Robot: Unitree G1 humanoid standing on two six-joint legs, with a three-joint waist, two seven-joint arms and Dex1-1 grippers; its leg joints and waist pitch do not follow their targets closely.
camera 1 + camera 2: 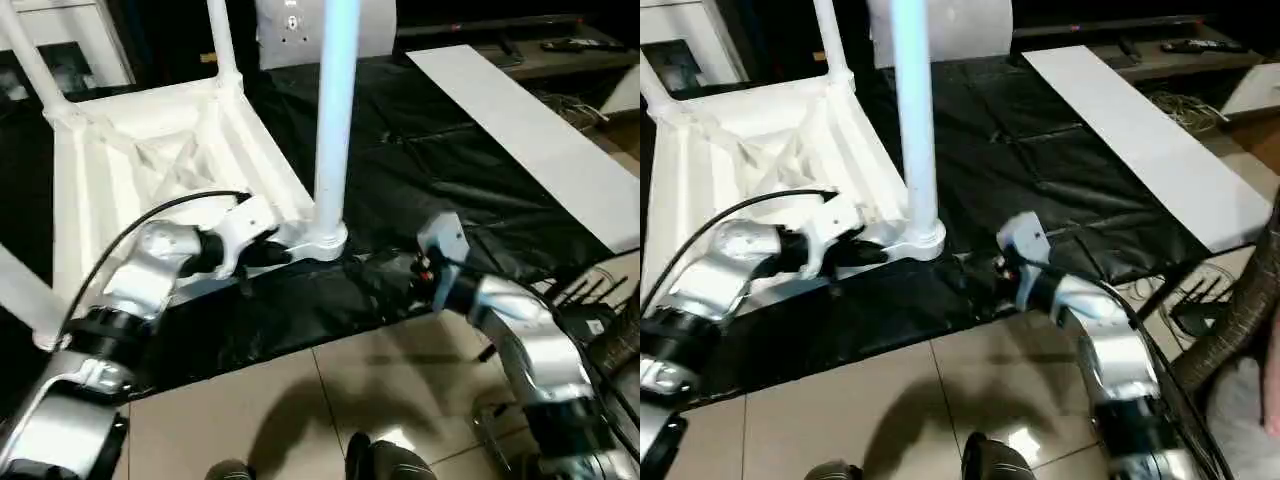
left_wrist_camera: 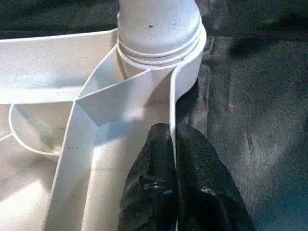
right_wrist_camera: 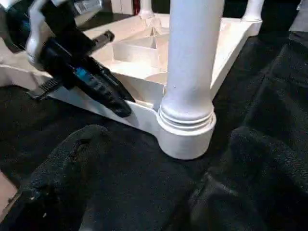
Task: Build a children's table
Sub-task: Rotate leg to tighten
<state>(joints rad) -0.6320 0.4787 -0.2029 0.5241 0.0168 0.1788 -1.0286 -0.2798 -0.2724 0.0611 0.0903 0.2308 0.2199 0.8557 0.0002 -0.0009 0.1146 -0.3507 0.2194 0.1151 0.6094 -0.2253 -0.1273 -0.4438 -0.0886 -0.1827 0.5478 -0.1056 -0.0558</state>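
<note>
The children's table lies upside down on the black workbench, its ribbed white top (image 1: 150, 160) facing up. A white leg (image 1: 335, 110) stands upright in the near corner socket (image 1: 325, 240). My left gripper (image 1: 275, 252) is shut on the top's thin rim wall beside that socket, with one black finger (image 2: 154, 163) on each side of the wall. My right gripper (image 1: 395, 268) is open just in front of the socket. Its two fingers (image 3: 72, 159) stand wide apart short of the leg's base (image 3: 185, 120) and do not touch it.
Further legs rise from the far corners (image 1: 222, 40) (image 1: 30, 60), and one slants at the left edge (image 1: 20, 295). A long white board (image 1: 530, 130) lies on the bench to the right. Beige floor tiles (image 1: 330, 400) run below the bench edge, with cables (image 1: 590, 290) at right.
</note>
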